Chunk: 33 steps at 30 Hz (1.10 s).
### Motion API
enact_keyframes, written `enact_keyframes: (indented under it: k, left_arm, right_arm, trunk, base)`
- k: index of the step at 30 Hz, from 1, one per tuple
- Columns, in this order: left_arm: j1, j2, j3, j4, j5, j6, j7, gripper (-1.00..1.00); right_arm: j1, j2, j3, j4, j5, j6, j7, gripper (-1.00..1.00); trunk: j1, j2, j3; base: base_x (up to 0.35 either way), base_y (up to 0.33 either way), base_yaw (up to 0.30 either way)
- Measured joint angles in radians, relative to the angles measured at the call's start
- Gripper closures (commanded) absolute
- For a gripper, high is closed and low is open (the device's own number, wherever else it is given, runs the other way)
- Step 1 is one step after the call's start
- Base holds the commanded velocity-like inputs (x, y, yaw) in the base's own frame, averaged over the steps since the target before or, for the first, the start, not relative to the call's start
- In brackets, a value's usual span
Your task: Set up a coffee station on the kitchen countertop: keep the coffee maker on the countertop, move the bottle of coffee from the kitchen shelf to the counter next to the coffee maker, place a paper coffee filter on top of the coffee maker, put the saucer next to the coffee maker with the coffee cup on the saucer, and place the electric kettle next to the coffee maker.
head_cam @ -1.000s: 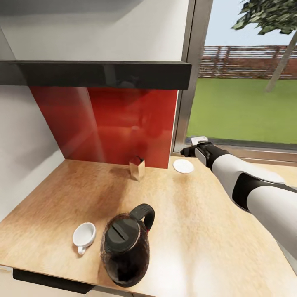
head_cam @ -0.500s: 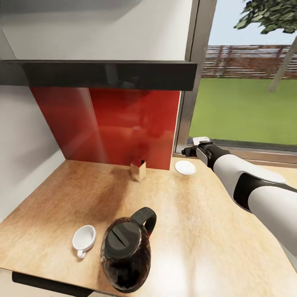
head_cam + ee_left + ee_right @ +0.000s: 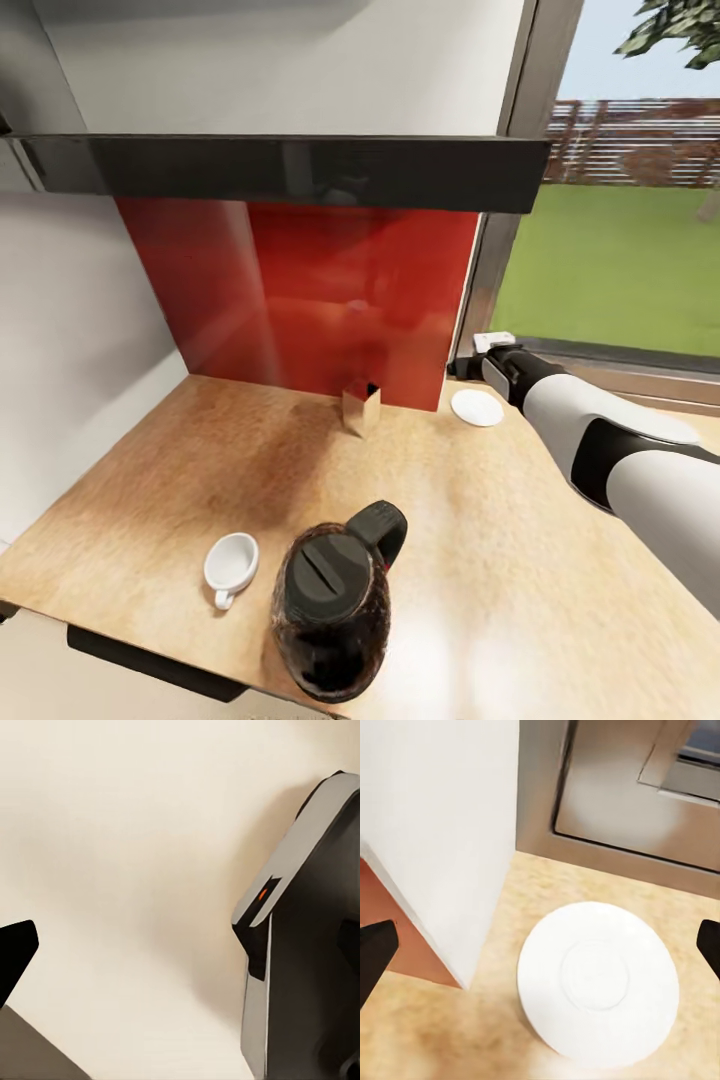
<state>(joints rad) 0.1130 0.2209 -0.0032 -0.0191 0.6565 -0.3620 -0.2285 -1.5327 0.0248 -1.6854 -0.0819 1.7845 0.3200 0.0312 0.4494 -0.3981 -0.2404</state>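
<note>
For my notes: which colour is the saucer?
Plain white saucer; the right wrist view shows it best.

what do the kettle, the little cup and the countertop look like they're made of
Electric kettle: seemingly clear glass body, since its dark inside shows through; matte black lid and handle, probably plastic. Coffee cup: plain smooth white, likely ceramic. Kitchen countertop: light wood grain, wood or laminate; cannot tell which.

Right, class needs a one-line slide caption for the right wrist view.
Open right gripper poised over the white saucer on the wooden countertop, near the window frame.
</note>
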Motion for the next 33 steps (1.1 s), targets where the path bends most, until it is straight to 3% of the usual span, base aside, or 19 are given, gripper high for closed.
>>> enact_keyframes:
  k: [13,22,33]
  left_arm:
    - [0.000,0.000,-0.002,-0.001,-0.001,0.000,0.000,-1.00]
    - [0.000,0.000,-0.002,-0.001,-0.002,0.001,0.000,-1.00]
    - [0.000,0.000,-0.001,0.000,-0.002,0.001,0.000,-1.00]
  right_arm:
    - [0.000,-0.052,-0.001,-0.009,-0.004,0.001,-0.003,-1.00]
    - [0.000,-0.052,-0.001,-0.009,-0.004,0.001,-0.004,-1.00]
    - [0.000,-0.049,-0.001,-0.009,-0.003,0.002,-0.001,-1.00]
  trunk:
    - [0.000,0.000,-0.013]
    - [0.000,0.000,-0.014]
    - [0.000,0.000,-0.019]
  base:
    - [0.000,0.000,-0.009]
    - [0.000,0.000,-0.228]
    - [0.000,0.000,-0.026]
